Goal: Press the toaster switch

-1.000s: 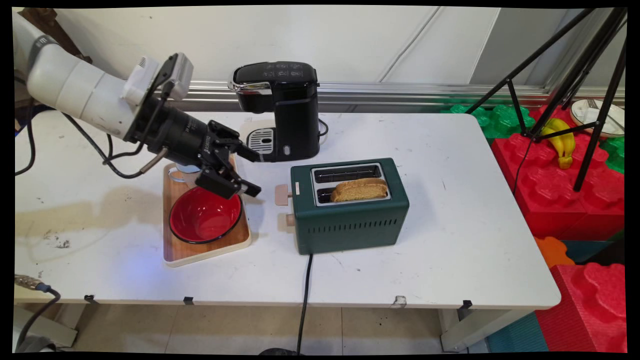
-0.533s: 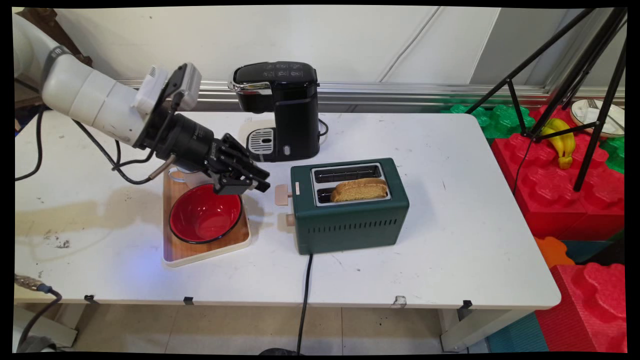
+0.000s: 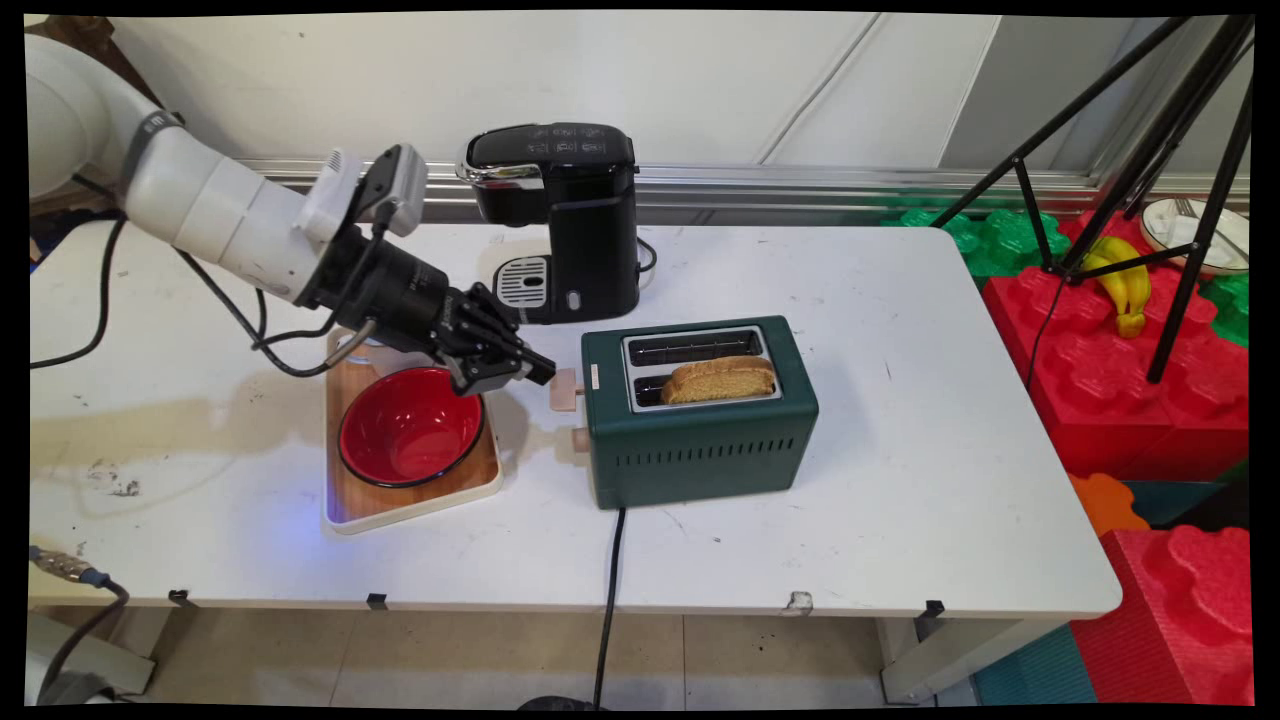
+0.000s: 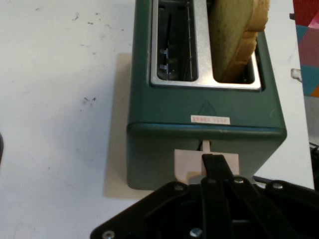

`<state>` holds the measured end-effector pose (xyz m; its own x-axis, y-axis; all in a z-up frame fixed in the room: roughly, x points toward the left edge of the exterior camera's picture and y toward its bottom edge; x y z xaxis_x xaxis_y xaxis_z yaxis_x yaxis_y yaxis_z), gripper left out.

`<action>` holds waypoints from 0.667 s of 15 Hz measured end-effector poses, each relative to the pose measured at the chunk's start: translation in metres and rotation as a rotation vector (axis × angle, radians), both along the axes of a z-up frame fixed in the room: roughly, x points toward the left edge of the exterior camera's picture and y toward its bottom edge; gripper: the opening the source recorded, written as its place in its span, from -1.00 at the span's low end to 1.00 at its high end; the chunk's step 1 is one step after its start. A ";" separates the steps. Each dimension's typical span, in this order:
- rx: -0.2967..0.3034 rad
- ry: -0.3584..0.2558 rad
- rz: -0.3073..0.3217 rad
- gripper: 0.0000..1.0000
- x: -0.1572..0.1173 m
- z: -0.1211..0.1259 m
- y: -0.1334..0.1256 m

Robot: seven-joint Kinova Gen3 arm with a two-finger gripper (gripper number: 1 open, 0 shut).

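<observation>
— Where is the gripper point(image 3: 540, 372) now?

— I see it just beside the toaster point(image 3: 700, 420), near the middle of the table point(image 3: 900, 330). Its fingers point(image 4: 214, 169) are closed together, holding nothing, with the tips at the pale lever point(image 4: 187, 162) on the toaster's end.

— And around it?

— One bread slice point(image 3: 720, 379) stands in the slot nearer the table's front edge. A red bowl point(image 3: 410, 428) sits on a wooden tray point(image 3: 420, 495), and the coffee machine point(image 3: 560, 215) stands toward the back edge.
</observation>
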<state>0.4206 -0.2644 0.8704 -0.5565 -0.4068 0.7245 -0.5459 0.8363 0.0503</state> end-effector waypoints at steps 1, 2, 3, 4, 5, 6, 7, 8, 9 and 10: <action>-0.001 0.002 -0.001 -1.00 -0.002 -0.002 -0.002; -0.001 0.003 -0.003 -1.00 -0.003 -0.004 -0.004; 0.000 0.004 -0.005 -1.00 -0.004 -0.005 -0.006; 0.001 0.004 -0.006 -1.00 -0.005 -0.007 -0.007; 0.001 0.003 -0.008 -1.00 -0.006 -0.009 -0.008; 0.003 0.003 -0.011 -1.00 -0.008 -0.011 -0.009; 0.004 0.003 -0.013 -1.00 -0.009 -0.014 -0.011; 0.005 0.002 -0.015 -1.00 -0.010 -0.015 -0.011; 0.006 0.002 -0.016 -1.00 -0.011 -0.017 -0.012; 0.008 0.001 -0.017 -1.00 -0.012 -0.018 -0.012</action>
